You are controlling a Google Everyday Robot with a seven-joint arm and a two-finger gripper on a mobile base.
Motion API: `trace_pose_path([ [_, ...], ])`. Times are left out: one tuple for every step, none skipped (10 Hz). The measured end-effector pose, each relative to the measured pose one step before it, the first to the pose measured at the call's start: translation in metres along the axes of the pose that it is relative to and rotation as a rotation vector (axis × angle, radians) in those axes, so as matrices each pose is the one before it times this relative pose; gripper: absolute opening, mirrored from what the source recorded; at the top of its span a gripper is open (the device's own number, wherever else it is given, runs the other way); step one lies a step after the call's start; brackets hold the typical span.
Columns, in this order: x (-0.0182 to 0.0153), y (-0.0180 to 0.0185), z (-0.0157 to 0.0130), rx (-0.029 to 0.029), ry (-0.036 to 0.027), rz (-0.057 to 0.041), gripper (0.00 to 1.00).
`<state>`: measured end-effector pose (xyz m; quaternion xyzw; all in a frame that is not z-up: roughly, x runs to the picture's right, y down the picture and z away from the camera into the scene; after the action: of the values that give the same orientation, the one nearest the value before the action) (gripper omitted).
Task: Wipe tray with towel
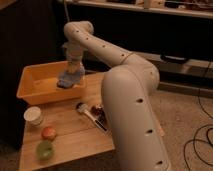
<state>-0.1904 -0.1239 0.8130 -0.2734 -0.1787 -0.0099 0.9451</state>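
Observation:
An orange tray (35, 86) stands at the back left of a small wooden table (75, 132). A bunched blue towel (70, 78) hangs at the tray's right end, over its right rim. My gripper (74, 66) points down right above the towel and is shut on its top. The white arm reaches in from the lower right and arches over the table, hiding part of its right side.
On the table in front of the tray are a white cup (33, 115), a reddish fruit (48, 133), a green object (45, 149), and a dark-handled utensil (90, 115). A dark shelf unit stands behind. Cables (200, 140) lie on the floor to the right.

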Motion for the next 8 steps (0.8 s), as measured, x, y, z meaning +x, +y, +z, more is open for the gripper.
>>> trace_pose_path([
  [0.00321,-0.0119,0.00053,0.00804,0.02537,0.01535,0.0],
  [-0.00093,-0.00965,0.00417,-0.00037,0.01335,0.01545,0.0],
  [-0.00043,-0.00351,0.00449,-0.00471,-0.00044,0.00934,0.0],
  [-0.00133,-0.0042,0.01126,-0.00725,-0.0076,0.01446,0.0],
  [-0.00902,-0.0023,0.01509,-0.01014,-0.01677,0.00452,0.0],
  [-0.01372,-0.00057,0.01263,-0.01115,-0.02214,-0.00452,0.0],
  [-0.01149,0.00103,0.01054,-0.01578,-0.01896,-0.00973,0.0],
  [-0.01352,0.0041,0.01447,-0.03824,-0.03575,-0.01946,0.0],
])
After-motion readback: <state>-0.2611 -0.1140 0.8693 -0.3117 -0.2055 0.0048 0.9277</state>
